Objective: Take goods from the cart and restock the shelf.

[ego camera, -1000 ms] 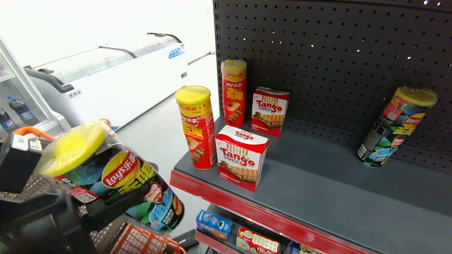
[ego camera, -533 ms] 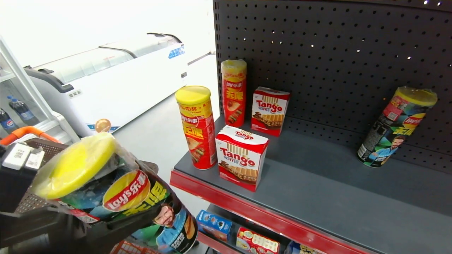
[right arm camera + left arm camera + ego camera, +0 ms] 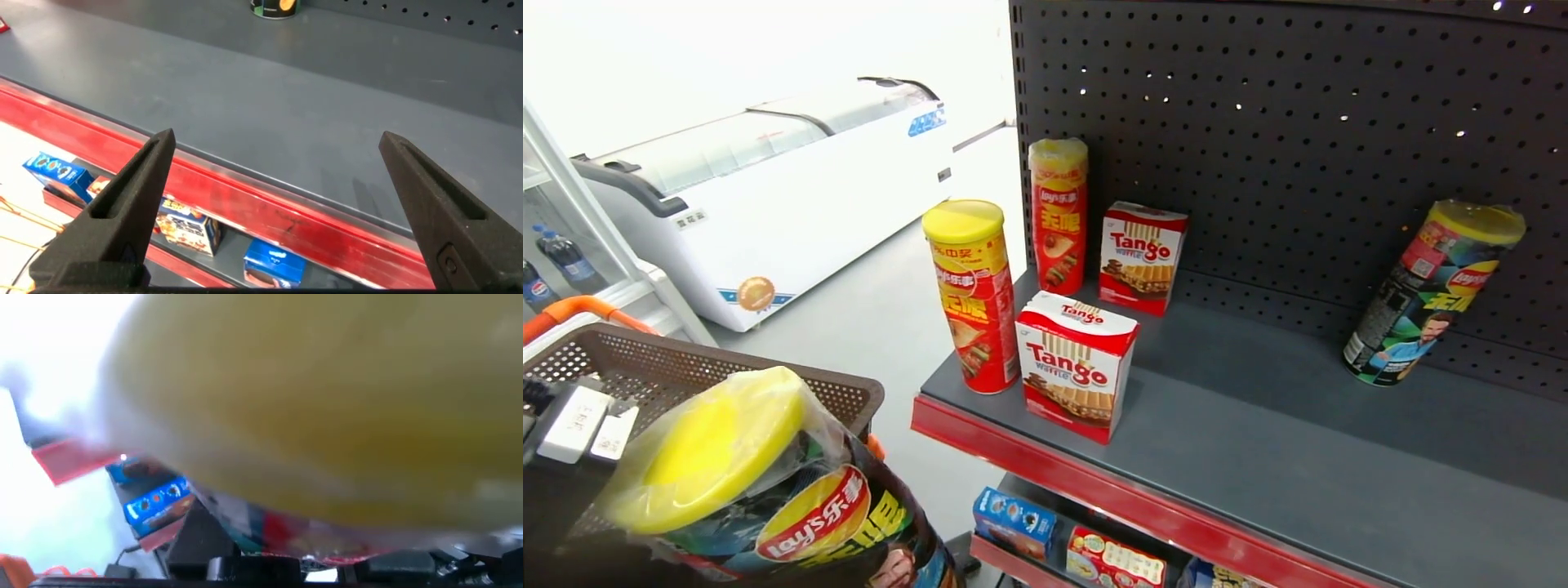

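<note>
A broad stretch of grey shelf (image 3: 1258, 441) runs between the front wafer box (image 3: 1076, 365) and the leaning can (image 3: 1429, 294), bounded by the red front lip (image 3: 1111, 486). Our right jaws gape wide above that lip. Our left jaws hold the chip can (image 3: 825, 506) by the cart basket (image 3: 686, 367), its long axis tilted, yellow lid up and leftward.

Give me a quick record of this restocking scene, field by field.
Held: chip can, yellow lid, in left gripper, near the basket
On shelf: two red cans and two wafer boxes at left; one green can at right by the back panel
Free arm: right gripper, open, above the shelf's front edge
</note>
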